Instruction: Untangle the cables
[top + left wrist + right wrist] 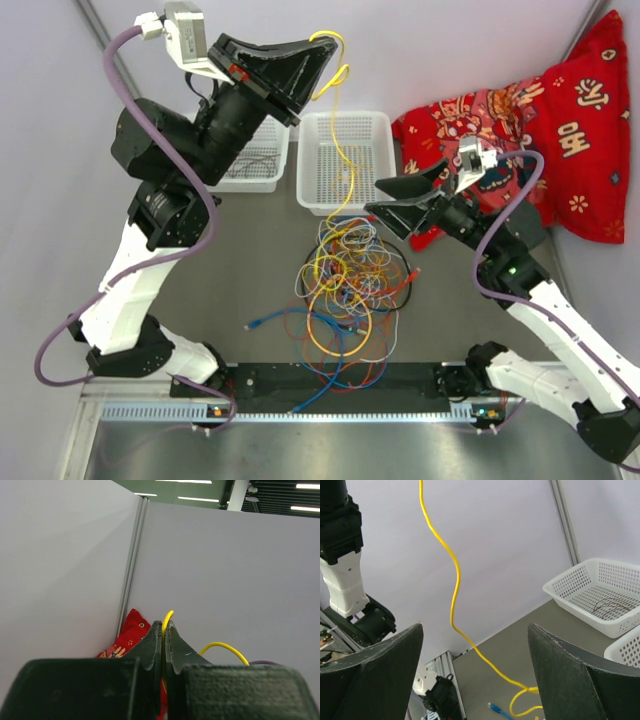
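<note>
One yellow cable (456, 575) linked the left arm and the tangle. The left gripper (322, 45), raised high at the far side of the table (250, 250), had its fingers pressed together on the cable near one end, and a short yellow loop poked out past the tips. From that grip the cable hung down, crossed over the middle basket (304, 165) and ran into the tangle (345, 290), which lay on the table between the arms. Its long axis was therefore close to upright, and it looked wavy rather than taut.

The right gripper (382, 198) hovered just beside the tangle's far right edge. Its fingers were wide apart, held nothing, and aimed leftward at the hanging stretch. In its wrist view the strand stood upright between the two fingers, farther off and touching neither. The right arm was thus the nearer one to that free stretch, which lay ahead of it and to its left.

The tangle looked like a loose heap of thin loops in yellow, orange, blue, white and red. The yellow cable's lower part seemed threaded among the others.
</note>
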Motion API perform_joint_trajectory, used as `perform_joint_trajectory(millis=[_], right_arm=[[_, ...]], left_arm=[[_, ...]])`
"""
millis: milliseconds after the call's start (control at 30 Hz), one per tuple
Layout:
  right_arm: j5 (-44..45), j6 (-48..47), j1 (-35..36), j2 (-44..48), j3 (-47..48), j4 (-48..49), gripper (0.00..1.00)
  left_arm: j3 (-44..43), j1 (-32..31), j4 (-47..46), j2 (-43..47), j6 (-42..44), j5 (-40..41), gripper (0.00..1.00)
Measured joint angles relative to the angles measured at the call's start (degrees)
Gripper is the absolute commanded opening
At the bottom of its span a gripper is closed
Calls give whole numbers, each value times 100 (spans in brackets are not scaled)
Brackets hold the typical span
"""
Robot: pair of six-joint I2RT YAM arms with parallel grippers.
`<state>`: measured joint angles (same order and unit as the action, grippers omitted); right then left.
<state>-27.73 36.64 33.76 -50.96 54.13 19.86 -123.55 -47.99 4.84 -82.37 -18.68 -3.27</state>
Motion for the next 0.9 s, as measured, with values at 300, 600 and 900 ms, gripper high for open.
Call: perform_joint_trajectory(millis=[300,600,900], right_arm=[[-179,164,55,-155,79,138,84],[-286,221,164,-551,369,195,75],[-186,83,321,-935,682,-155,0]], left_arm=[[0,0,0,13,15,4,0],[0,0,0,13,-33,-20,0],[267,0,-50,57,-50,-11,0]])
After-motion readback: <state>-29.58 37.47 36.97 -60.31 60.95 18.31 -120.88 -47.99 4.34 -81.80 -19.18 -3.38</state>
